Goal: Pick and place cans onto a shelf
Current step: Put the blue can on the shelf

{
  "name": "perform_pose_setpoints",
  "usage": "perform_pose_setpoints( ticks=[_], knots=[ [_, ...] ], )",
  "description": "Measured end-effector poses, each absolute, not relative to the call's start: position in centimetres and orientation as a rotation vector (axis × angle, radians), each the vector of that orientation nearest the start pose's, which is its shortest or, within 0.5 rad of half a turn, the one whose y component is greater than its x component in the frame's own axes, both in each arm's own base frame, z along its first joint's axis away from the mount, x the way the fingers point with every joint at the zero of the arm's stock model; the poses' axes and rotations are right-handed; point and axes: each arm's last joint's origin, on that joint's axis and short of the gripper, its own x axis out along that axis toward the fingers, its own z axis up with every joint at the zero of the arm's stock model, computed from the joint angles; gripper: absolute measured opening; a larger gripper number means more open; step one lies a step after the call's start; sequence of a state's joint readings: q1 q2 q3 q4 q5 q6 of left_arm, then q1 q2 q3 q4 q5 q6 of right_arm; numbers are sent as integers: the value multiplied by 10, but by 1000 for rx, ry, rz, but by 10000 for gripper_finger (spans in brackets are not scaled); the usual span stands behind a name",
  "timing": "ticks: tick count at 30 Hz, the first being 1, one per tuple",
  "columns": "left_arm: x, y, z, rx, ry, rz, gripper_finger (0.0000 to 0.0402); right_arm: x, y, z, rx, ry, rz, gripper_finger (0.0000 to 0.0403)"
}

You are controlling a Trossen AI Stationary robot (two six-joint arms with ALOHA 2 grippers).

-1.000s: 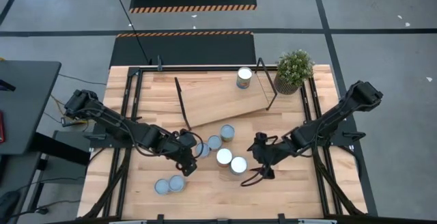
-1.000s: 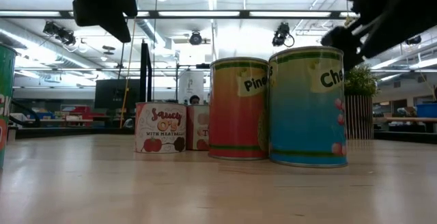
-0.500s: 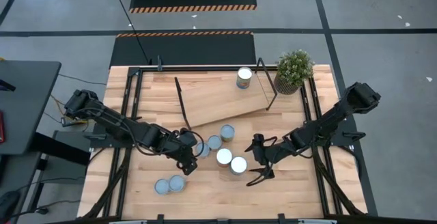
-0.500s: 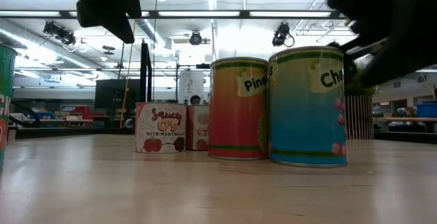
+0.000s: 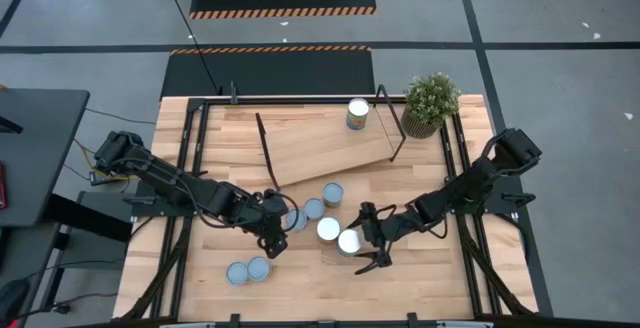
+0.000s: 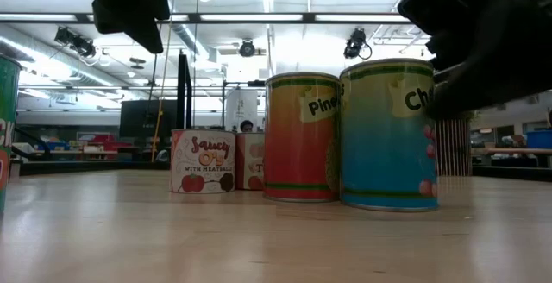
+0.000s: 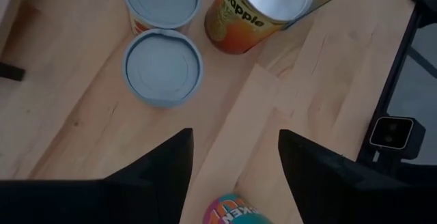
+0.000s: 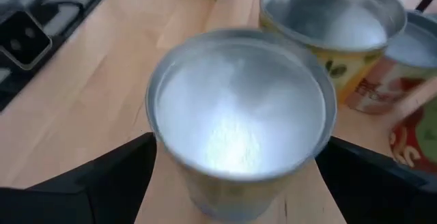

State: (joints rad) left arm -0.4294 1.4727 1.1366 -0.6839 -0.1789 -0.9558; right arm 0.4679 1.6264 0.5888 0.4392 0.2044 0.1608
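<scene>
High view: eight cans counted, one on the shelf, seven on the tabletop. Right gripper spread wide around the blue-label can (not clamped); left gripper open, holding nothing.

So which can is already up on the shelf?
The lone can by the potted plant; it stands on the shelf. Every other can sits down on the table.

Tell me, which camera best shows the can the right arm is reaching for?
The right wrist view: the can fills it between the open right hand. High view shows its white top; low view its blue side.
</scene>
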Motion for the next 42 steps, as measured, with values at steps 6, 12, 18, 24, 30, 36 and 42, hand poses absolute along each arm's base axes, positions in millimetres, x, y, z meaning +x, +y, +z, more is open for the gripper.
perform_pose_setpoints(
  ticks=[6,12,18,24,30,36,42],
  knots=[
    [272,-118,261,-574,974,247,222,265,128,132,-26,544,218,398],
    [273,-119,261,-602,960,250,222,266,128,131,-3,545,203,361],
    [273,-119,261,-616,960,258,222,264,127,136,49,547,201,323],
    [273,-119,261,-632,958,267,220,253,122,155,96,586,183,321],
    [277,-111,262,-637,940,288,212,232,105,181,62,637,112,322],
    [288,-100,266,-651,863,270,203,219,80,205,22,571,-105,322],
    [299,-87,278,-578,791,228,193,228,45,213,-18,500,-312,323]
  ],
)
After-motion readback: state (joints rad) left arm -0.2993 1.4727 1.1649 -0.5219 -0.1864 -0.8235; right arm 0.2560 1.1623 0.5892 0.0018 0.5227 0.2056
